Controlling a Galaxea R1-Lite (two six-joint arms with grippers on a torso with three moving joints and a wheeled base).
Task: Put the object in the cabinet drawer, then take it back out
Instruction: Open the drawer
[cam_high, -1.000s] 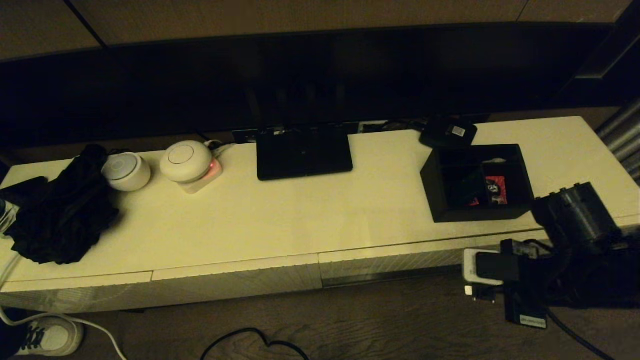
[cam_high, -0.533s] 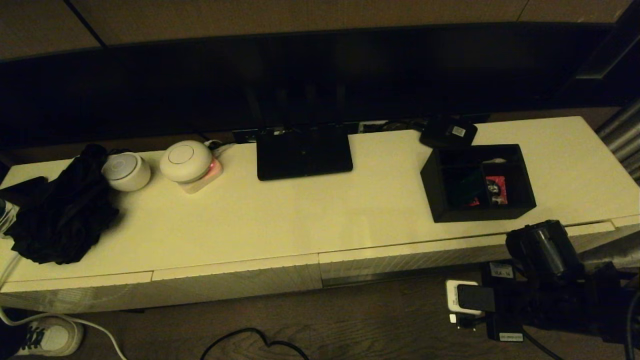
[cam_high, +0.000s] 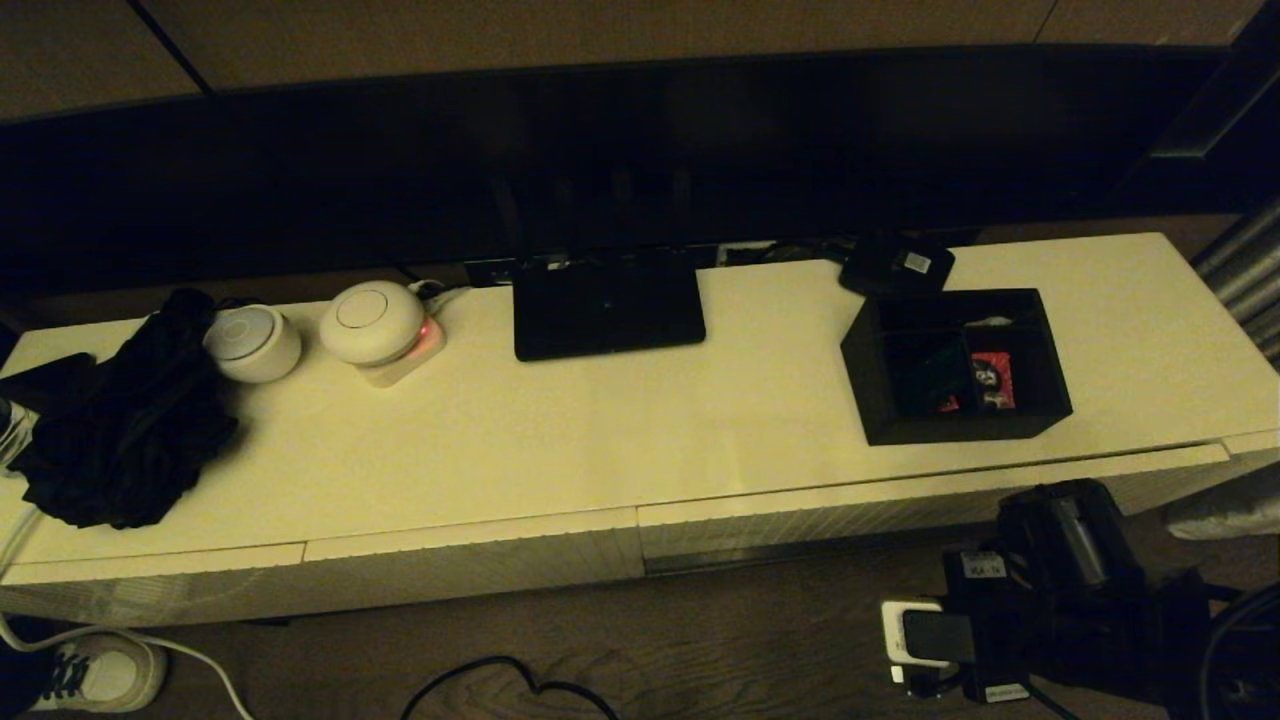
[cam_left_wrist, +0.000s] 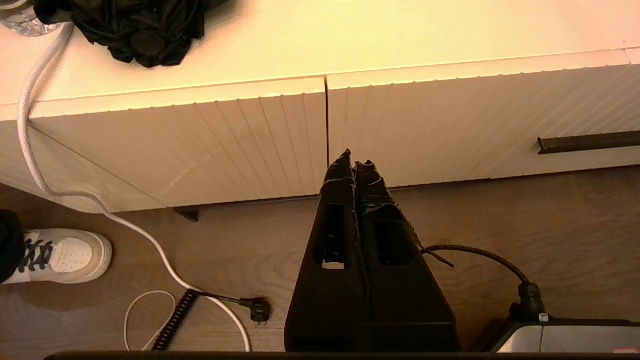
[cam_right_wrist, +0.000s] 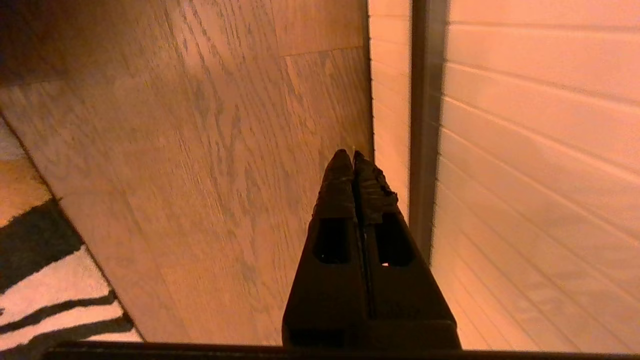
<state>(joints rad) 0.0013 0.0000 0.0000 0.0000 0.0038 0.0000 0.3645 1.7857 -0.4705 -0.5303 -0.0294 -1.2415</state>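
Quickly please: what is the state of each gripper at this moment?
Left gripper: closed, holding nothing, parked before the ribbed cabinet front.
Right gripper: closed, holding nothing, low beside the cabinet.

- You are looking at a home, most likely a living room or bedroom; the dim light leaves that unsure.
- A long, low cream cabinet (cam_high: 560, 440) with finely ribbed drawer fronts (cam_left_wrist: 450, 125) runs along the wall like a TV unit.
- Household electronics sit on its top: a flat black router (cam_high: 608, 305), two round white devices (cam_high: 372, 322), a small black box with a white label (cam_high: 897, 264).
- A crumpled black cloth (cam_high: 120, 430) lies at its left end.
- The floor is wood plank (cam_right_wrist: 200, 150), with a striped rug (cam_right_wrist: 45, 280) and a loose white cable (cam_left_wrist: 40, 125).
- A white sneaker (cam_left_wrist: 55, 255) stands by the cabinet.
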